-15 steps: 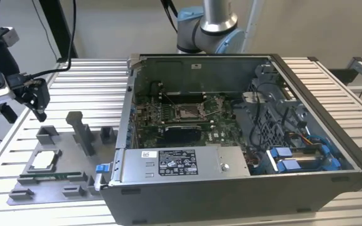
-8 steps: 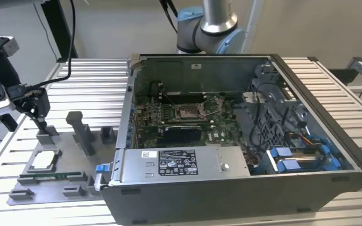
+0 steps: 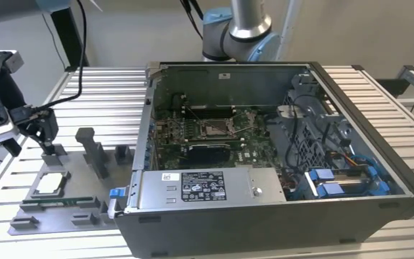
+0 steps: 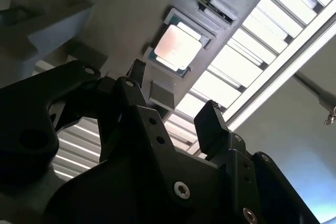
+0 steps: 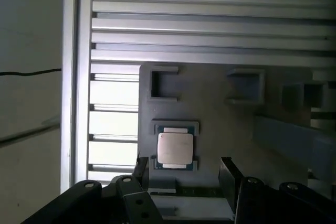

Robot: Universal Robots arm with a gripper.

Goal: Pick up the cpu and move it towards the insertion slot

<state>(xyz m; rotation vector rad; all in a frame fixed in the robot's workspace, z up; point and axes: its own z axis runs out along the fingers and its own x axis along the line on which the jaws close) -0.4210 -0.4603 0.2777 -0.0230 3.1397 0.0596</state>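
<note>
Your gripper [image 5: 183,161] hangs with its fingers spread wide and nothing between them. It is outside the computer case [image 3: 192,229], over the grey tray [image 5: 220,124] that lies just beside the case wall on the exterior view's left. The cpu [image 5: 175,148] lies flat in its square recess in that tray, silvery lid up, and in both wrist views it sits near the gap between the fingers, not yet touched. The insertion slot [image 3: 214,128] is inside the case, on the green board, well apart from the tray. For this step, I'd judge the work is all in the alignment. Centre the chip between the two fingers, square them to opposite edges, and come down straight so the pads meet the thin rim, not the lid or the recess walls. Close gently and keep the chip level, because a tilted grip could let it catch on the recess. As for writing, the cpu lid shows no print you can make out. A white label [image 3: 202,186] on the power supply box [image 3: 264,186] at the case's near side carries print too fine to read.
</note>
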